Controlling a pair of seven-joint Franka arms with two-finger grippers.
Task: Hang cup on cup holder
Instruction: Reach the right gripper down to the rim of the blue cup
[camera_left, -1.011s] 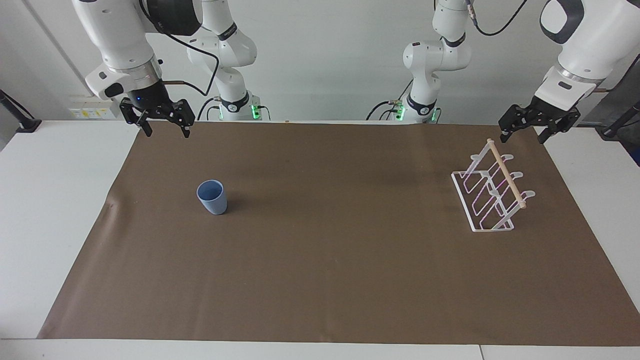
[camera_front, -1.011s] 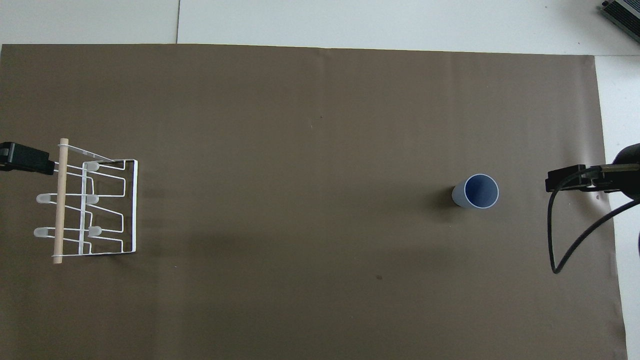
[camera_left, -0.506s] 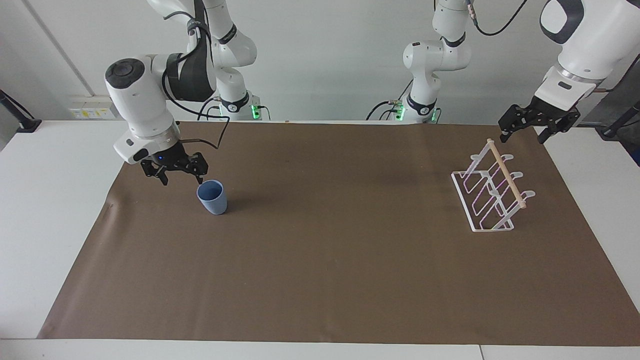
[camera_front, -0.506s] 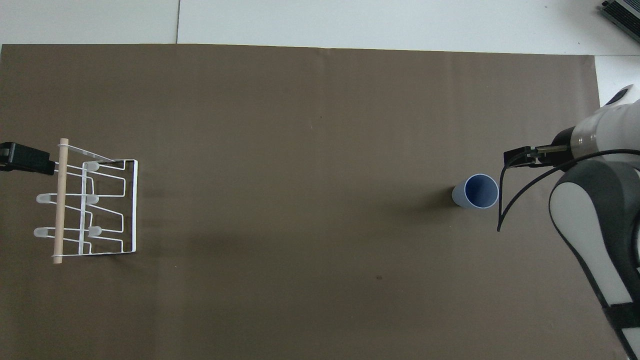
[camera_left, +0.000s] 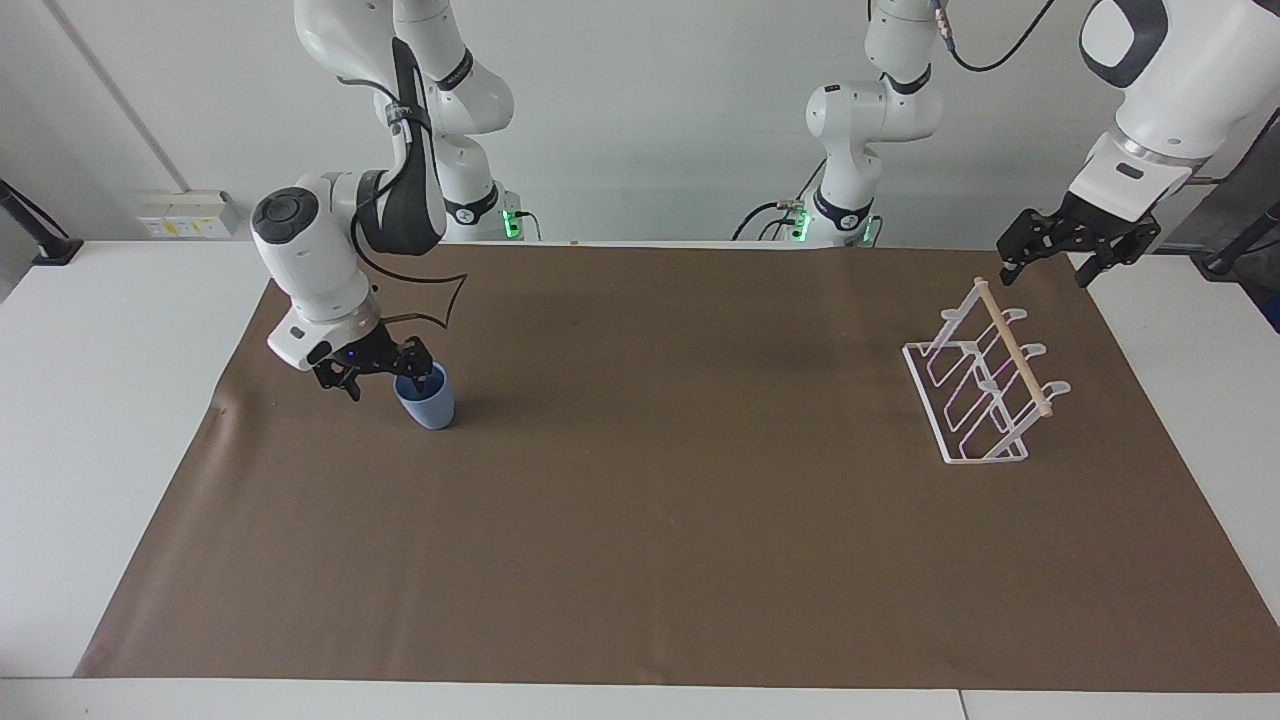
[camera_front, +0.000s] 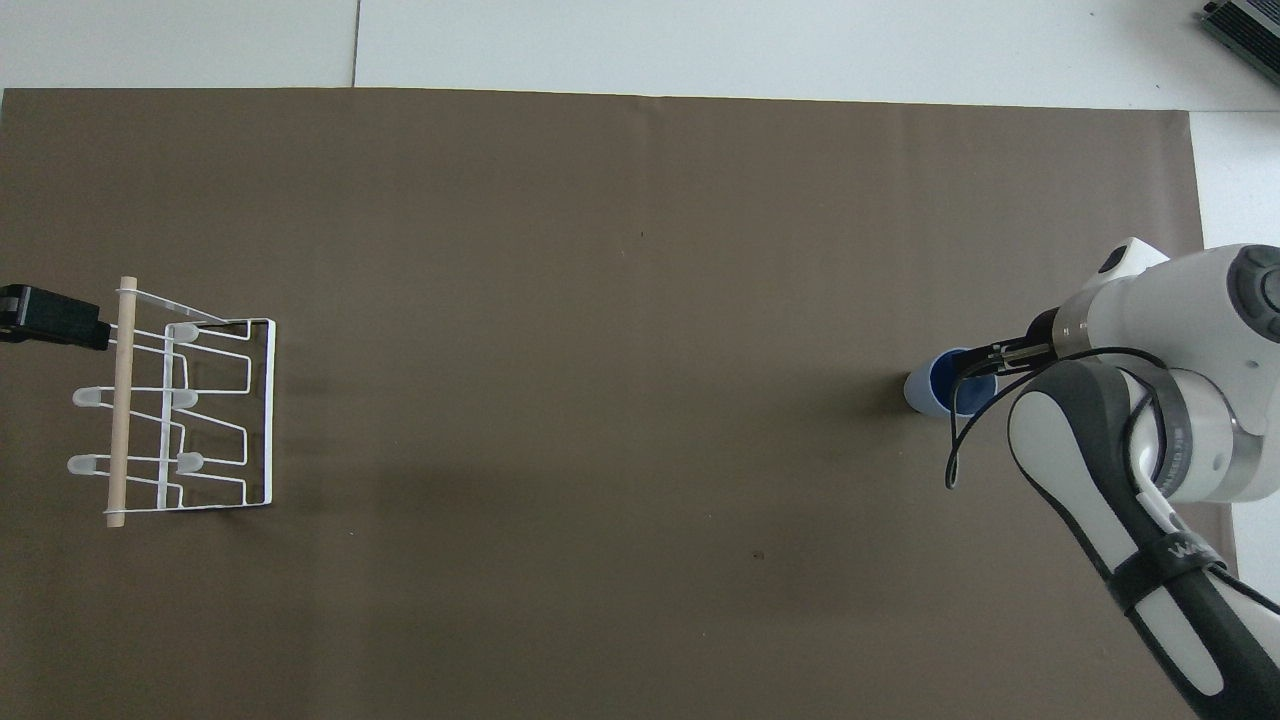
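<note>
Brown mat (camera_left: 640, 520) covers the counter (camera_left: 100, 400); light blue cup (camera_left: 428, 402) upright at right arm's end, right tool (camera_left: 385, 375) wide, one finger inside its rim; white wire cup holder (camera_left: 975, 385) well apart, left tool (camera_left: 1047, 262) wide above it.

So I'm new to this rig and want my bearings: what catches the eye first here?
The right gripper, open, is down at the blue cup, one finger at its rim, toward the right arm's end of the brown mat. The white cup holder stands empty at the left arm's end. The left gripper waits open in the air beside it.
</note>
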